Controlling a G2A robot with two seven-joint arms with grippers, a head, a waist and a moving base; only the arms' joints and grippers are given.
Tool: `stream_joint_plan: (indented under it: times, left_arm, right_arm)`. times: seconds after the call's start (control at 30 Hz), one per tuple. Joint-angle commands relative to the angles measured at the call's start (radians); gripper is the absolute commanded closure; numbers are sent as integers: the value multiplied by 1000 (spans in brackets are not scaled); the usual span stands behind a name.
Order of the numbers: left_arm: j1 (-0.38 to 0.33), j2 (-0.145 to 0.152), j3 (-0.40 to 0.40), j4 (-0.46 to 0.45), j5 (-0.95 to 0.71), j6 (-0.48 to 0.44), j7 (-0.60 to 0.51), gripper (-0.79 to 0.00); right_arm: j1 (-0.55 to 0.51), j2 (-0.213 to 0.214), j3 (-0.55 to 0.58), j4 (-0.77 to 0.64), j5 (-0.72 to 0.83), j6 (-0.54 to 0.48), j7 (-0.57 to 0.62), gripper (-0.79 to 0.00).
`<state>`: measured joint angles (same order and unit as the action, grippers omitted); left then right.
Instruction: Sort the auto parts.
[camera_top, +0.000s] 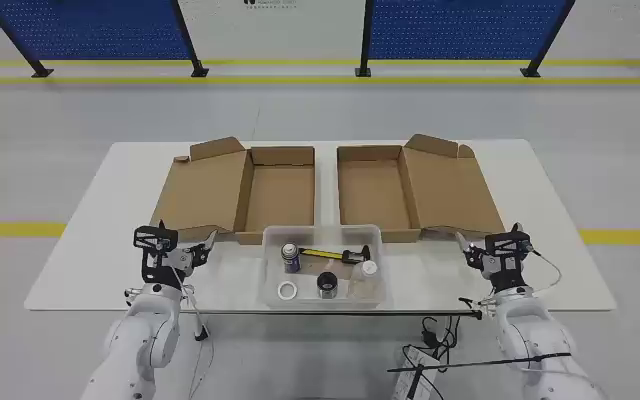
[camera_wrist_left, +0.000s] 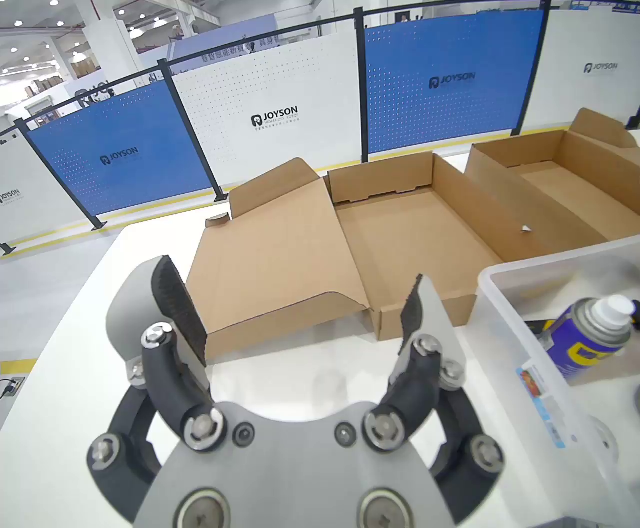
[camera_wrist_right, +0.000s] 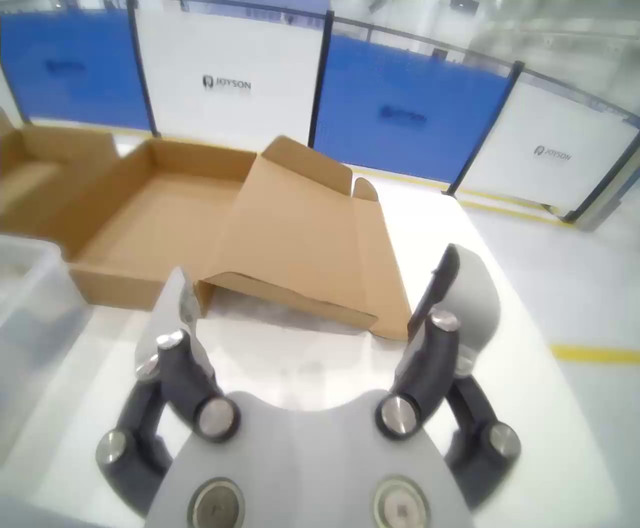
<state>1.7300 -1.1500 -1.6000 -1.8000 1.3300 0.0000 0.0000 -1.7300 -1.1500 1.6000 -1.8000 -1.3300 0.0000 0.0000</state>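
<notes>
Auto parts (camera_top: 291, 259) lie in the clear bin (camera_top: 320, 229).

In a clear bin (camera_top: 320, 229) at the near edge of the tabletop (camera_top: 120, 260) are held an upright spray can (camera_top: 290, 258) (blue label, white cap), a yellow-and-black tool (camera_top: 322, 252) laid flat, a white ring (camera_top: 287, 291), a black round part (camera_top: 327, 284) and a pale bottle (camera_top: 367, 280).
</notes>
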Motion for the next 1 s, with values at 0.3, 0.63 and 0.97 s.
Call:
stream_joint_plan:
  times: [0.3,0.63,0.97]
  left_arm:
    - [0,0,0,0,0,0,0,-784]
    - [-71,-3,52,-78,-12,-105,-24,-785]
    - [-201,-18,249,-167,2,-211,-147,-785]
  right_arm:
    - [0,0,0,0,0,0,0,-785]
    - [0,0,0,0,0,0,0,-785]
    - [0,0,0,0,0,0,0,-785]
